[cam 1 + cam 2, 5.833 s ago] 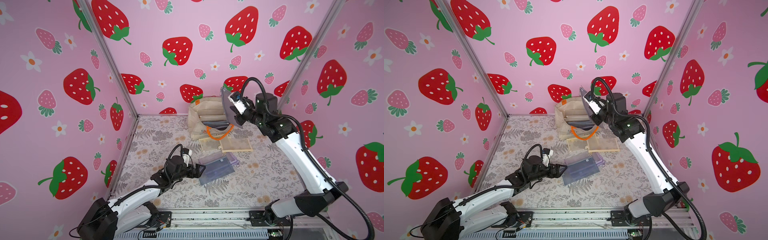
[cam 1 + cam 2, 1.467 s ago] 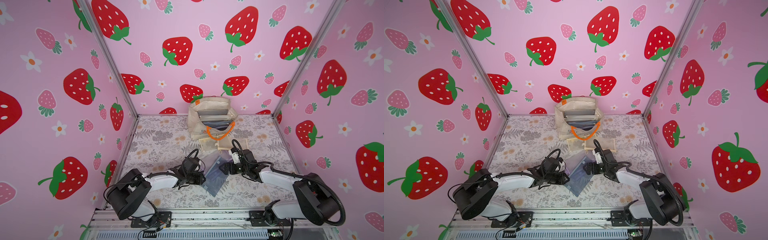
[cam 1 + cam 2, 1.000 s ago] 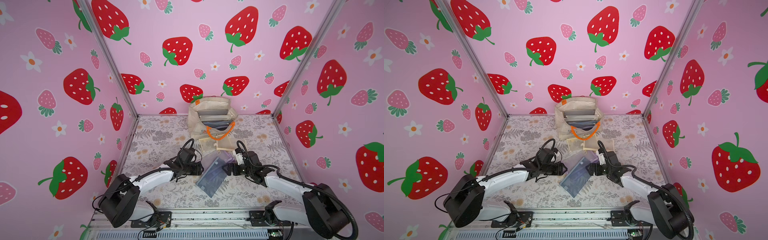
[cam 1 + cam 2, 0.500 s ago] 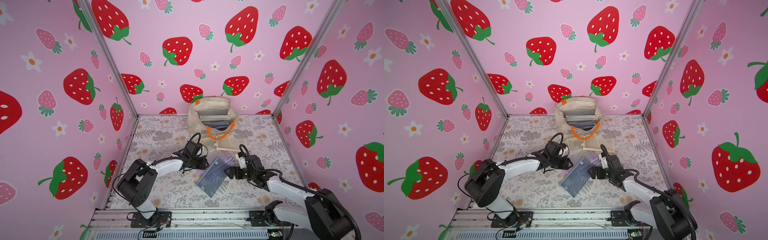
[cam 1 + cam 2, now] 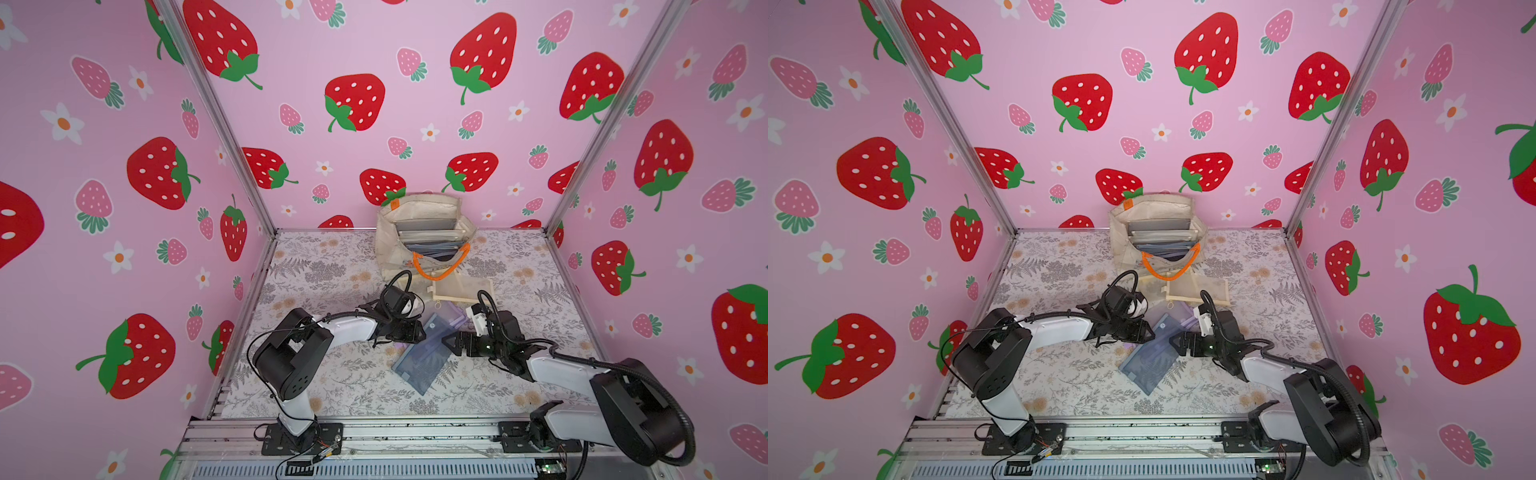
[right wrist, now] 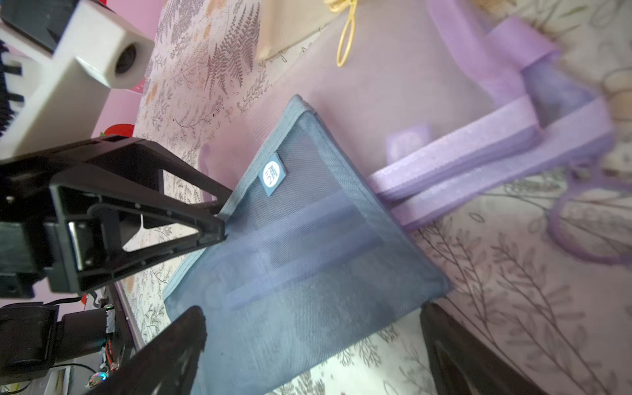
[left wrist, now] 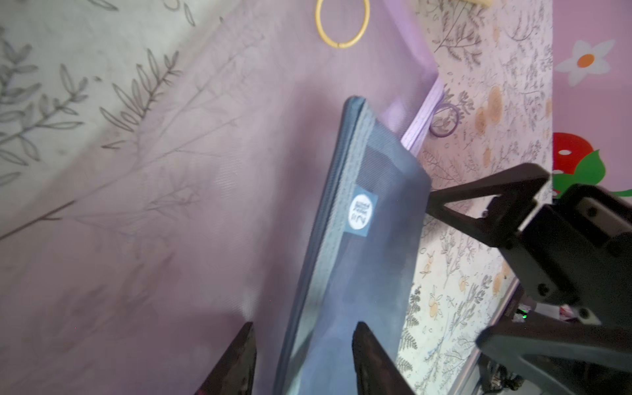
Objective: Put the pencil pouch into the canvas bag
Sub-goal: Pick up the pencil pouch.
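The pencil pouch (image 5: 424,353) (image 5: 1150,357) is flat blue mesh, lying on the floral table, its far end overlapping a purple mesh pouch (image 5: 451,318). My left gripper (image 5: 419,334) (image 7: 303,326) sits low at the pouch's left edge. Its jaws are partly apart, with that edge between them (image 6: 224,213). My right gripper (image 5: 449,345) (image 6: 313,313) stands wide open at the opposite edge, and the blue mesh (image 6: 307,239) lies between its fingers. The canvas bag (image 5: 424,208) (image 5: 1154,205) stands open at the back wall with flat pouches inside.
A beige mesh pouch (image 5: 461,286) lies just in front of the bag, under its orange handle (image 5: 438,272). A gold ring pull (image 7: 342,24) rests on the purple pouch (image 7: 205,171). Pink strawberry walls close in three sides.
My left gripper has slid in to the blue pouch's left edge and its jaws have narrowed round it. The right gripper has opened wide and has moved far down and across.
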